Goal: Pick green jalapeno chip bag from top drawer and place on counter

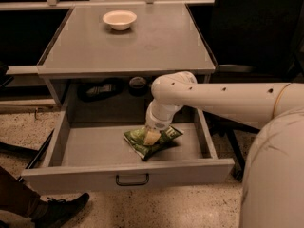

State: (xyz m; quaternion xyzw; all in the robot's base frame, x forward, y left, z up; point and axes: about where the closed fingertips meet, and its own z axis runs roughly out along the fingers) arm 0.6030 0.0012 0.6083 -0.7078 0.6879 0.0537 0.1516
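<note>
The top drawer (128,174) is pulled out, with a black handle on its front panel. The green jalapeno chip bag (168,134) lies crinkled on the drawer floor, right of centre. My gripper (152,137) reaches down into the drawer from the right and sits on the middle of the bag, touching it and hiding part of it. The counter (156,46) is the flat grey cabinet top above the drawer.
A white bowl (119,19) stands at the back of the counter. A dark flat packet (97,90) and a dark round object (137,83) lie in the back of the drawer. A person's shoe (61,208) is on the floor at the front left. A dark chair stands to the right.
</note>
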